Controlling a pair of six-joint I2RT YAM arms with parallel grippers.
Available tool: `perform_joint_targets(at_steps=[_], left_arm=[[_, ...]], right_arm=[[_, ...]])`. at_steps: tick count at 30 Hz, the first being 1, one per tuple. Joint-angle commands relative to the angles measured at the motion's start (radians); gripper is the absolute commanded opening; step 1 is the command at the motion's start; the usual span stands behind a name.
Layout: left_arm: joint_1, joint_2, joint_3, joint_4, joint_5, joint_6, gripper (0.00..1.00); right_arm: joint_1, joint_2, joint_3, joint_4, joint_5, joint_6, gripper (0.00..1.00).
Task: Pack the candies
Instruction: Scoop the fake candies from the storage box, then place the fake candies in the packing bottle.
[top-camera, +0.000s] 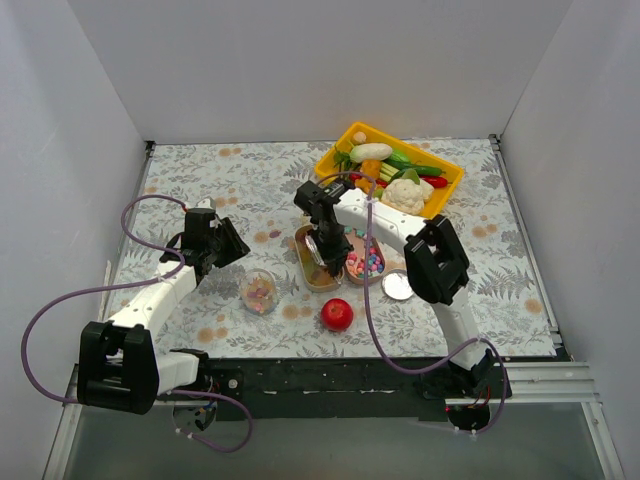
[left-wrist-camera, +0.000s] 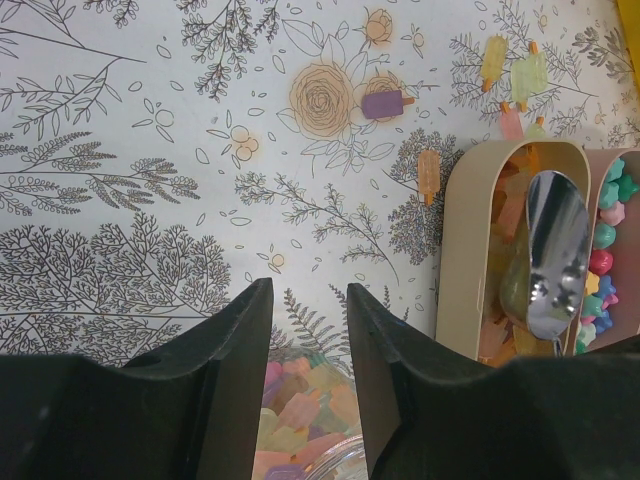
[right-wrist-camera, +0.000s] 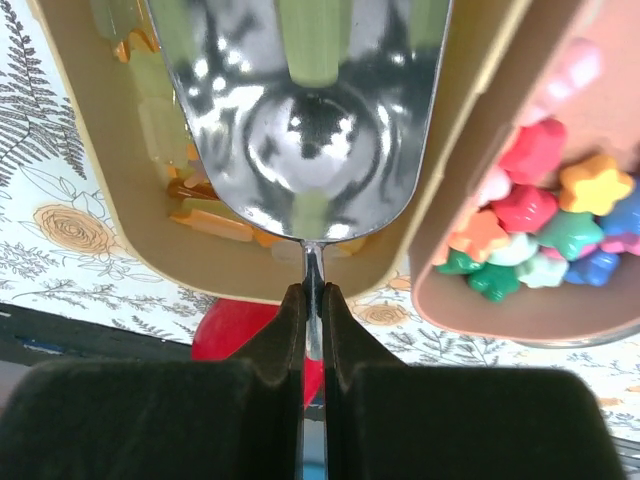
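Your right tool (right-wrist-camera: 313, 300) is clamped on the scoop (right-wrist-camera: 300, 100) handle, with the bowl over the candies (right-wrist-camera: 160, 135) in the tan tin (right-wrist-camera: 105, 200). Your left tool (left-wrist-camera: 308, 300) hangs spread apart above the jar (left-wrist-camera: 330, 465), at the tin's 9 o'clock.

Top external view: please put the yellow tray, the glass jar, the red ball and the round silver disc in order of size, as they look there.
1. yellow tray, clearly the largest.
2. glass jar, a little wider than the next two.
3. red ball and round silver disc: they look about alike, so I do not rank them.
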Motion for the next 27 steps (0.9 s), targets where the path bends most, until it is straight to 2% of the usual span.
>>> perform_joint_targets(at_steps=[1, 4, 8, 17, 20, 27], left_arm=[[-0.004, -0.012, 0.030, -0.014, -0.007, 0.012, 0.35], [-0.004, -0.011, 0.030, -0.014, -0.006, 0.012, 0.35], [-0.004, -0.005, 0.029, -0.014, 0.002, 0.006, 0.35], [-0.004, -0.026, 0.035, -0.020, 0.002, 0.000, 0.35], [-0.004, -0.025, 0.038, -0.023, -0.004, 0.001, 0.35], [-0.004, -0.012, 0.044, -0.020, -0.018, 0.003, 0.35]], right_arm=[[0.008, -0.107, 0.048, -0.032, 0.077, -0.008, 0.01], [0.014, -0.135, 0.107, -0.071, 0.072, -0.002, 0.01], [0.032, -0.139, 0.193, -0.141, -0.016, 0.006, 0.01], [0.135, -0.241, 0.101, -0.141, -0.304, 0.037, 0.01], [0.141, -0.251, 0.114, -0.140, -0.430, 0.047, 0.01], [0.144, -0.227, 0.103, -0.140, -0.598, 0.060, 0.01]])
